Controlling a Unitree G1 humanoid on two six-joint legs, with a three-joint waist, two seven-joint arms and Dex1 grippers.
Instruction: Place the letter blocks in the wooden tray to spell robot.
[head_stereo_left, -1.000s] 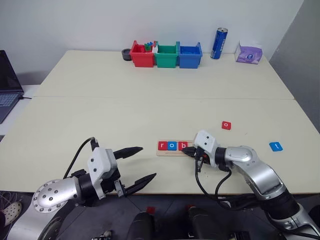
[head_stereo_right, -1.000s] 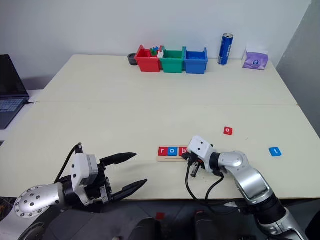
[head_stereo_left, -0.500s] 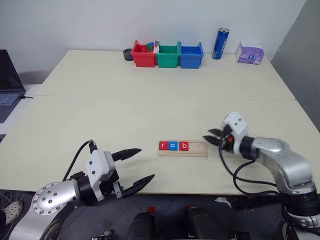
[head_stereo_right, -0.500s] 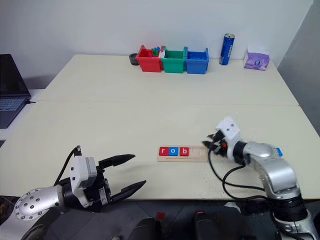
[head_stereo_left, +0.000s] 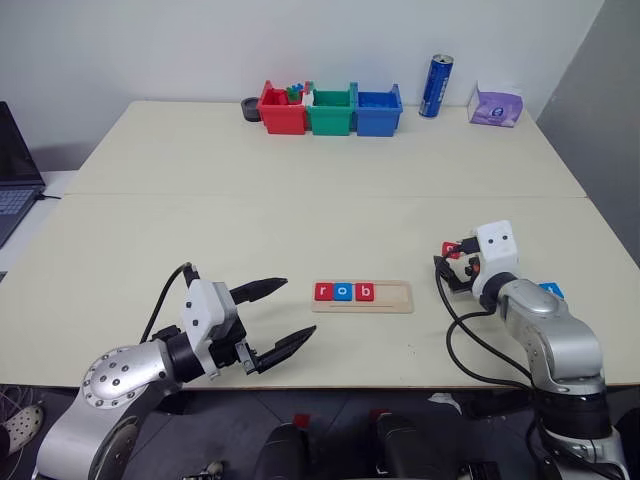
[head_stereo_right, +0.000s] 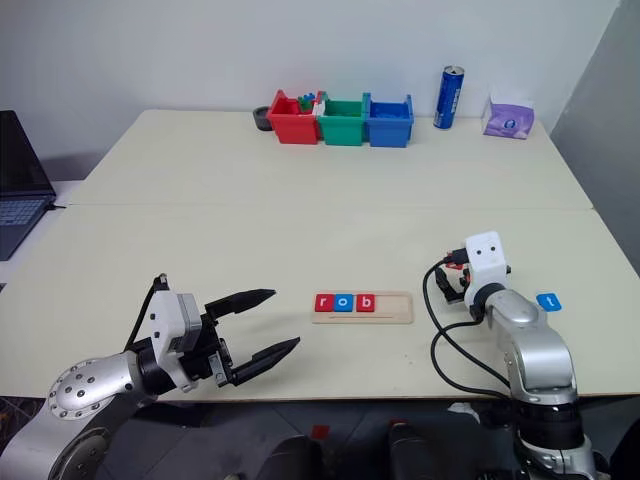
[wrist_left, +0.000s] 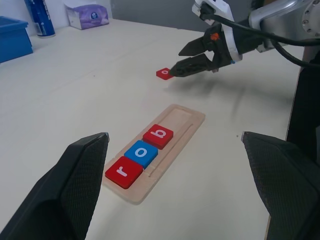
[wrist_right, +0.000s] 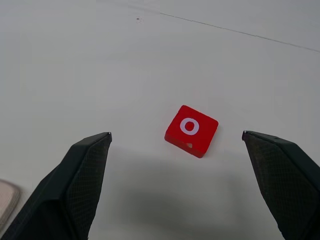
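The wooden tray (head_stereo_left: 395, 297) lies near the table's front edge. In its left part sit a red r block (head_stereo_left: 323, 292), a blue o block (head_stereo_left: 344, 292) and a red b block (head_stereo_left: 365, 292). To the tray's right my right gripper (head_stereo_left: 446, 268) stands open, low over the table. A loose red o block (wrist_right: 191, 130) lies flat just ahead of its spread fingers, untouched. Further right lies a blue t block (head_stereo_left: 550, 290). To the tray's left my left gripper (head_stereo_left: 292, 310) hovers open with nothing in it.
Red (head_stereo_left: 283, 110), green (head_stereo_left: 332, 110) and blue bins (head_stereo_left: 379, 110) line the far edge, with a blue can (head_stereo_left: 436, 87) and a tissue pack (head_stereo_left: 495, 105) to their right. A laptop (head_stereo_left: 15, 190) sits at the left edge.
My right gripper moved away from the b block in the tray, swung right to the red o block and opened wide. The left gripper stayed put.
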